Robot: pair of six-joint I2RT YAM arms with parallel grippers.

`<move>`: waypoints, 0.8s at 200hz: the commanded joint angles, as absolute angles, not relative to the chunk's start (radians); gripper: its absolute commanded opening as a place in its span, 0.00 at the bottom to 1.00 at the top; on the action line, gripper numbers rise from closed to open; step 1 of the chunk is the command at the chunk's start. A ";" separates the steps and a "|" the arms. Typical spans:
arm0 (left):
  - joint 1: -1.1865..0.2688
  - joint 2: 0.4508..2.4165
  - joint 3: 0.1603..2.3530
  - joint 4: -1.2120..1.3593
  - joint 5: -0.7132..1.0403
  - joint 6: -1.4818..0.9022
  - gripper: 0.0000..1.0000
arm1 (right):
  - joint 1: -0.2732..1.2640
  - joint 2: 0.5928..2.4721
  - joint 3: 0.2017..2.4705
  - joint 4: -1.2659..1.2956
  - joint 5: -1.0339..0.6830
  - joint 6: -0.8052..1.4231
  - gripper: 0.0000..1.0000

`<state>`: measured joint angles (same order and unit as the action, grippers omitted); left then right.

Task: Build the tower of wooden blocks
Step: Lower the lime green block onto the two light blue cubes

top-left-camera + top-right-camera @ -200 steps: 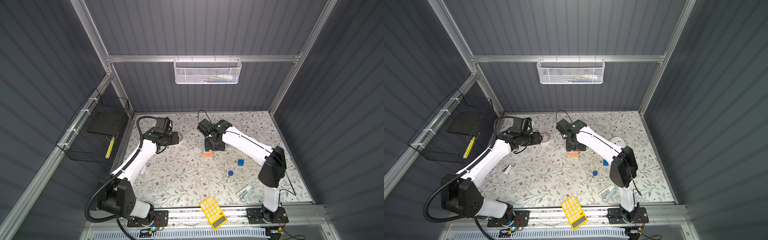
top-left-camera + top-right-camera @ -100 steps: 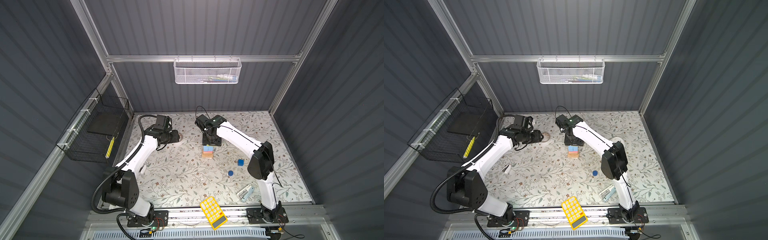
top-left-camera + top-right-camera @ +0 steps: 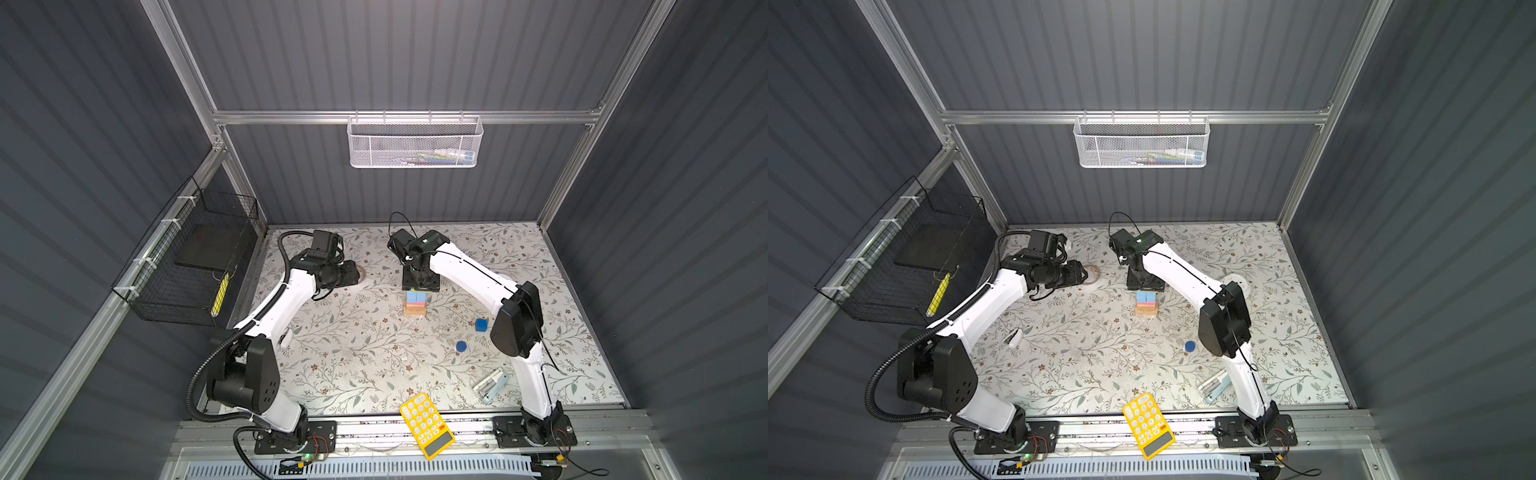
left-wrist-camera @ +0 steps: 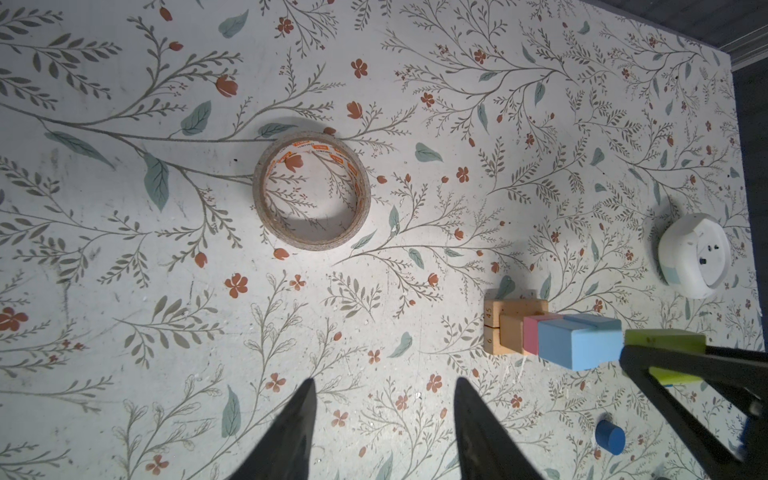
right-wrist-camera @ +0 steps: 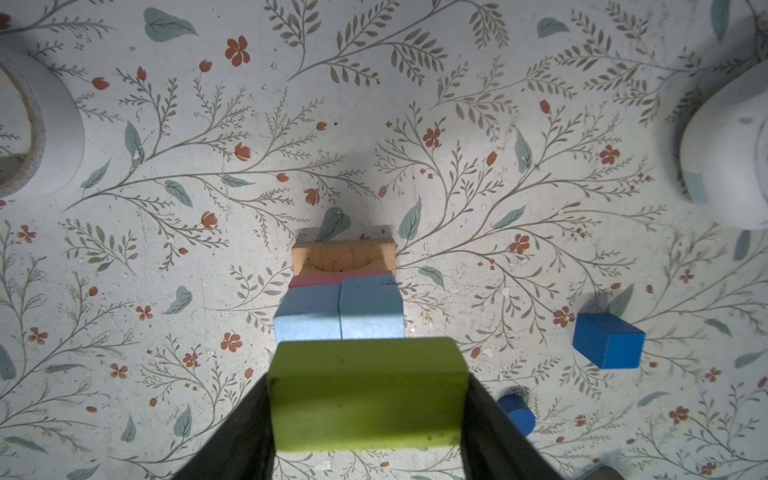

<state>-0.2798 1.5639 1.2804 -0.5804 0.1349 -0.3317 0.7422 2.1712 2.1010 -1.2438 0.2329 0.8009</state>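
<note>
The tower (image 3: 415, 306) (image 3: 1147, 306) stands mid-table: tan bars (image 5: 343, 255) at the base, a pink bar (image 4: 530, 338) on them, two light-blue cubes (image 5: 338, 309) on top. My right gripper (image 5: 368, 399) (image 3: 419, 283) is shut on the lime-green bar (image 5: 365, 395) (image 4: 665, 343), held just above the cubes and a little behind them. My left gripper (image 4: 384, 386) (image 3: 351, 274) is open and empty, to the left of the tower by a tape roll. A dark-blue cube (image 3: 481, 325) (image 5: 609, 340) and a dark-blue cylinder (image 3: 461, 346) (image 5: 515, 413) lie loose to the tower's right front.
A tape roll (image 4: 311, 191) lies under the left gripper. A white round device (image 4: 694, 255) (image 3: 1237, 282) sits right of the tower. A yellow calculator (image 3: 427, 424) and a pale-blue stapler (image 3: 492, 384) lie at the front edge. A black wire basket (image 3: 195, 270) hangs on the left wall.
My right gripper has drawn back from over the tower toward the rear, uncovering the light-blue cubes. The left gripper has shifted slightly toward the back.
</note>
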 commanded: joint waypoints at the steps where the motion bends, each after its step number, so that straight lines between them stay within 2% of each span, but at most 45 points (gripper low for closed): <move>1: -0.272 1.571 1.315 -0.578 0.156 -0.313 0.53 | 0.741 2.185 2.096 -1.243 0.237 0.781 0.51; 160: -0.268 1.565 1.314 -0.580 0.164 -0.311 0.53 | 0.753 2.189 2.058 -1.203 0.221 0.727 0.52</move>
<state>-0.2794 1.5642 1.2877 -0.5797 0.1440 -0.3313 0.7479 2.1712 2.0663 -1.2053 0.2169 0.7414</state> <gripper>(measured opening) 0.532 0.630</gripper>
